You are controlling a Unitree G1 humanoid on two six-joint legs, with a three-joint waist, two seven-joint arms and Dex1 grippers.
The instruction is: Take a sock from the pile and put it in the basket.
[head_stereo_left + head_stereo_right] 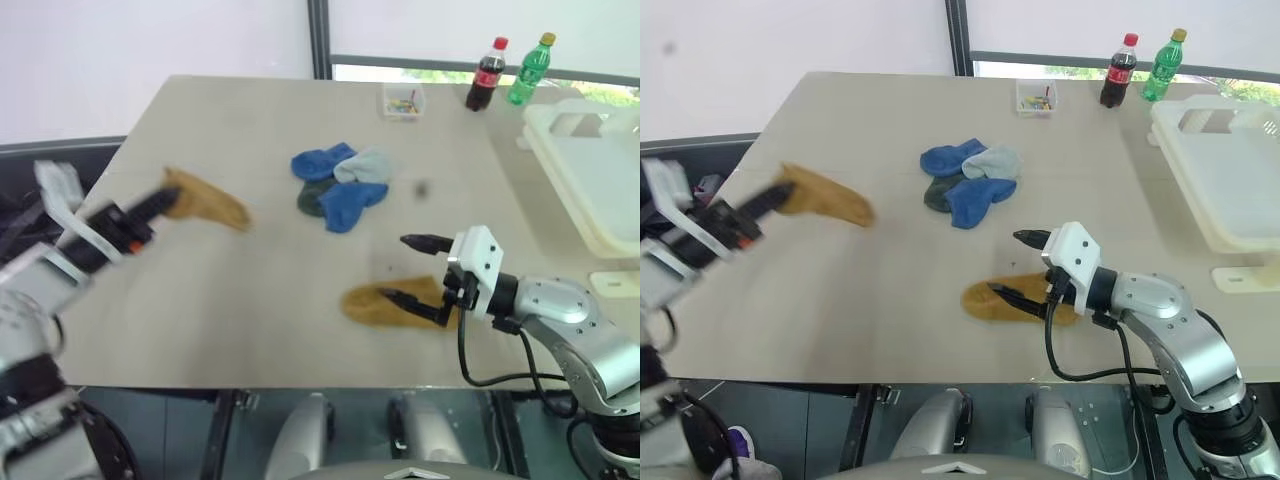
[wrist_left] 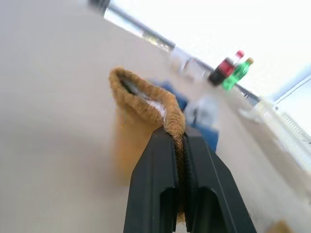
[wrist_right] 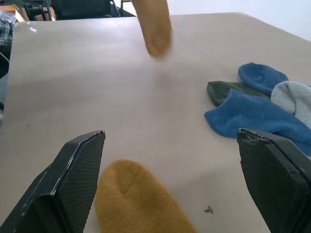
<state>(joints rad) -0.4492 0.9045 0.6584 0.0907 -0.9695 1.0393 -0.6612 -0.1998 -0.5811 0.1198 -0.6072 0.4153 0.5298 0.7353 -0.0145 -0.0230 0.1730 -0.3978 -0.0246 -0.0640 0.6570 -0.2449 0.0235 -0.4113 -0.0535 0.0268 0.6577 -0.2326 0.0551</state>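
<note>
While the right gripper (image 1: 415, 268) hovers nearest, its fingers spread wide and empty over a second mustard sock (image 1: 385, 303) lying flat on the tabletop (image 1: 240, 300), the left gripper (image 2: 179, 160) is clamped on the ribbed cuff of a mustard-yellow sock (image 1: 205, 200) off to the left, with the rest of that sock hanging loose beyond the fingers. Farther back, near the middle of the tabletop, the pile (image 1: 340, 185) sits as a small cluster of blue, dark green and pale grey socks touching one another. Beyond that, a small clear box (image 1: 403, 100) stands near the far edge with a red-capped cola bottle (image 1: 486, 75) and a green bottle (image 1: 528, 70) beside it, and the basket (image 1: 590, 170) rests at the far right, well apart from the held sock. Judging by how it droops, the sock is light, soft and limp, with nothing fragile about it; it will fold and swing when carried, so the doubled cuff is likely the surest place to pinch, and the dangling toe should be lifted clear of the basket's thick rim before letting go
</note>
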